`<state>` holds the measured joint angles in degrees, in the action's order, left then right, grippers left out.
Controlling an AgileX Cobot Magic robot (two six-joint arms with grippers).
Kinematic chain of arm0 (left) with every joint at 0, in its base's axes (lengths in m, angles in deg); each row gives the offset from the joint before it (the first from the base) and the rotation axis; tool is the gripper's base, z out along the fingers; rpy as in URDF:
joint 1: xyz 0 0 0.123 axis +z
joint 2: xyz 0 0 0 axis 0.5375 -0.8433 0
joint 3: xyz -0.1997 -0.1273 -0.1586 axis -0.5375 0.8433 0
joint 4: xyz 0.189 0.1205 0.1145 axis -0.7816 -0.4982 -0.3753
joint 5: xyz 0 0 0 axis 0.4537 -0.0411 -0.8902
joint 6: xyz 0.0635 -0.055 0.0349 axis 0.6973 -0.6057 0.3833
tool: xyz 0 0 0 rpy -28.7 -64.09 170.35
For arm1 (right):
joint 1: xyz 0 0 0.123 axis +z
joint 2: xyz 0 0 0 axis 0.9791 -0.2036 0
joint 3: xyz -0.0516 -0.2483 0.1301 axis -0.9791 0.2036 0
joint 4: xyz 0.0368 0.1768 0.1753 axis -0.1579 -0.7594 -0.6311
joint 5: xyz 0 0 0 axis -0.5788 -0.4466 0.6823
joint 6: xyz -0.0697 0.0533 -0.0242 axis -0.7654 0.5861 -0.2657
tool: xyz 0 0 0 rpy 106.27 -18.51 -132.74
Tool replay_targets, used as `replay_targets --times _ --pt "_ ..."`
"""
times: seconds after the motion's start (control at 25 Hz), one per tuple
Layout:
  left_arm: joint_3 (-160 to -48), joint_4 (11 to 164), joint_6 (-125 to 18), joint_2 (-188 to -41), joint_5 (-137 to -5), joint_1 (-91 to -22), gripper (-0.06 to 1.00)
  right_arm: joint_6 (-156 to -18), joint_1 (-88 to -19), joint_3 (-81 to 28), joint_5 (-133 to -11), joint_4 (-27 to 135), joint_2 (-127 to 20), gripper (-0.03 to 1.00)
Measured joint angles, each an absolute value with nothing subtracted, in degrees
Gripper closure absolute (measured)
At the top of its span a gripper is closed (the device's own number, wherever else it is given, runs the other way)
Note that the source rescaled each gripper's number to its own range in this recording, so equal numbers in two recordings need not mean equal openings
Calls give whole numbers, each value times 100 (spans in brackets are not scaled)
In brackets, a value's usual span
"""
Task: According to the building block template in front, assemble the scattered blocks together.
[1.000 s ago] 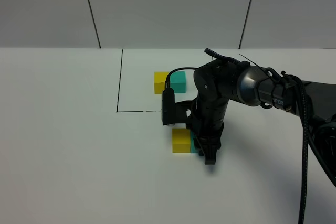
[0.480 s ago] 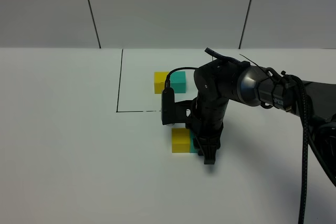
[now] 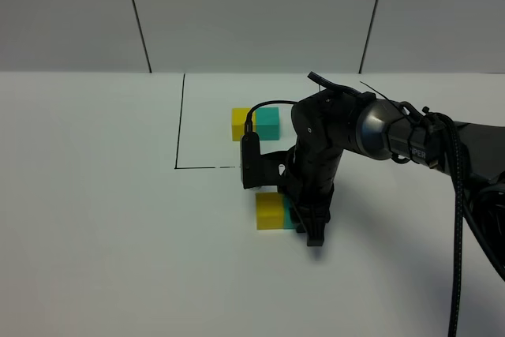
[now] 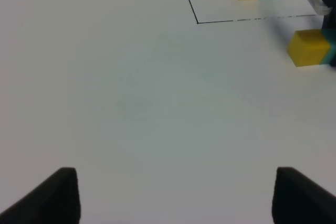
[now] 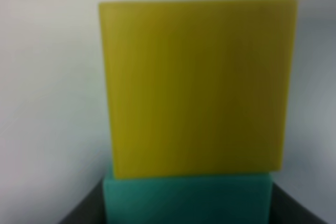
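I see a plain white desk [image 3: 95, 258] with thin black drawn lines [image 3: 181, 122], backed by a pale grey panelled wall [image 3: 252, 13] with dark seams.

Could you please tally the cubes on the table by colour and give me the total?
Yellow cubes: 2, the template's yellow cube inside the black outline and the loose yellow cube in front of it.
Teal-green cubes: 2, the template's teal cube and the loose teal cube at the right gripper.
Total: 4 cubes.
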<state>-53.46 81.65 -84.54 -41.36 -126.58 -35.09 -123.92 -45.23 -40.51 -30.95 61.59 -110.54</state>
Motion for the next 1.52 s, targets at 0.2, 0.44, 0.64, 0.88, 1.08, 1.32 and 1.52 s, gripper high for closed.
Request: replay_targets --times 0.2,0.44,0.64,0.88,1.08,1.32,1.52 --pt "-5346 8165 -8454 -4136 -12658 -3509 29 -12392 -4523 -4051 -3212 6159 -11054 95" --pt "-5346 8165 -8454 -4136 -12658 -3509 29 -12392 -4523 -4076 -3402 6159 -11054 29" --pt "-5346 8165 -8454 -4136 -12658 -3509 29 -12156 -4523 -4070 -3358 6159 -10974 -3" --pt "-5346 8165 -8454 -4136 -12658 -3509 29 -10468 -4605 -4053 -3184 6159 -10134 -3" --pt "-5346 8165 -8449 -4136 -12658 -3509 29 -8847 -5472 -4053 -2529 6102 -9156 -3" --pt "-5346 8165 -8449 -4136 -12658 -3509 29 -8067 -7411 -3770 -1601 6159 -8266 -3" --pt "-5346 8165 -8449 -4136 -12658 -3509 29 -7976 -8976 -2382 -1944 5979 -7086 -3"
